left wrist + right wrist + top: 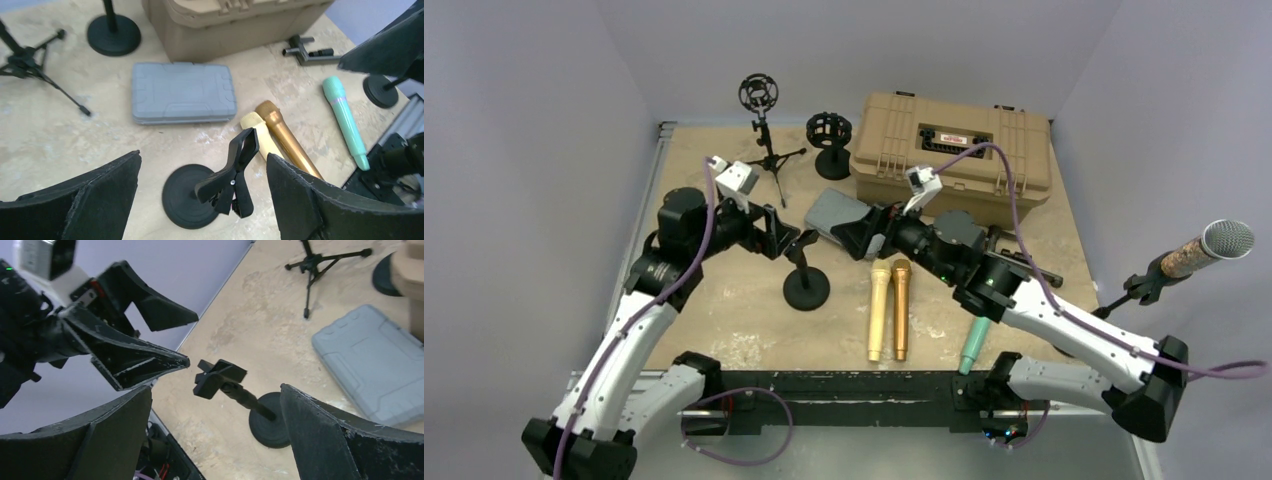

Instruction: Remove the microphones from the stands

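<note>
The cream microphone [878, 312] and the gold microphone [901, 310] lie side by side on the tabletop [724, 310], with a narrow gap between their handles. Their heads point toward the far side, and they sit just right of the stand [806, 288]. You cannot tell from these views which of the two belongs to the task. The stand's round base rests flat on the tabletop and its clip [235, 175] tilts upward, gripping nothing. Your left gripper [203, 156] is spread wide and holds nothing. In its wrist view the clip shows between its fingers, but the right wrist view puts them just to the side of the clip and apart from it. Your right gripper [216, 390] is also wide open with nothing in it. It hovers above the stand on the side of the grey case [182, 92], and the clip is framed between its fingers without contact. A teal microphone [345, 120] lies alone farther right, near the arm bases. Behind the grey case sits a tan case [949, 145]. At the right edge, another microphone with a silver mesh head [1227, 240] is held in a second clip stand.
</note>
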Tool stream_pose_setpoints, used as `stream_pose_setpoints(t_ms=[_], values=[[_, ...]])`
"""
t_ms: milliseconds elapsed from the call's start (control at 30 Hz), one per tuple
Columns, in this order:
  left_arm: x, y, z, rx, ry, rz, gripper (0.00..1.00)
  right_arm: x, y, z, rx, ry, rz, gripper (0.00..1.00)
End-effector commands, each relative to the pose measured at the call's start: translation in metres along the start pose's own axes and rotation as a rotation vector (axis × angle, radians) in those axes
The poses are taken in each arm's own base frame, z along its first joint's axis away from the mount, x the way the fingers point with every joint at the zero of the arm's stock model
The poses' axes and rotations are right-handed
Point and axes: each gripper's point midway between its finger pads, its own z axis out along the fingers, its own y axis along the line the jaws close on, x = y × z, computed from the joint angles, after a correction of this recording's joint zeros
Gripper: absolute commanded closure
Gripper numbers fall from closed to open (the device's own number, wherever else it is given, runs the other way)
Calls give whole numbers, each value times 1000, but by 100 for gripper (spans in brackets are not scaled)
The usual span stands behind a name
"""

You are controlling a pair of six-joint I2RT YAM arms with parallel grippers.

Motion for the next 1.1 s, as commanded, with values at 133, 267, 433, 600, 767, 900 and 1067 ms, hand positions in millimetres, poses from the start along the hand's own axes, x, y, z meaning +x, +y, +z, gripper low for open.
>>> stream_pose_setpoints(t_ms=[133, 267, 433, 600, 767, 900, 1067], values=[[22, -13, 22, 75, 183, -54, 9, 10, -61, -30, 143, -52, -16, 1], [39, -26, 27, 85, 256, 29, 12, 14, -69, -29, 136, -20, 30, 1], [40, -15, 28, 18, 282, 71, 21, 11, -67, -32, 126, -28, 15, 2], [44, -19, 33, 41, 302, 52, 35, 11, -67, -31, 122, -36, 14, 2], [46, -18, 38, 32, 307, 47, 46, 12, -68, -30, 128, -24, 1, 2], [41, -15, 36, 12, 291, 55, 55, 14, -72, -31, 135, -30, -3, 2], [34, -7, 31, -47, 261, 68, 70, 18, -77, -26, 152, -14, -13, 2]])
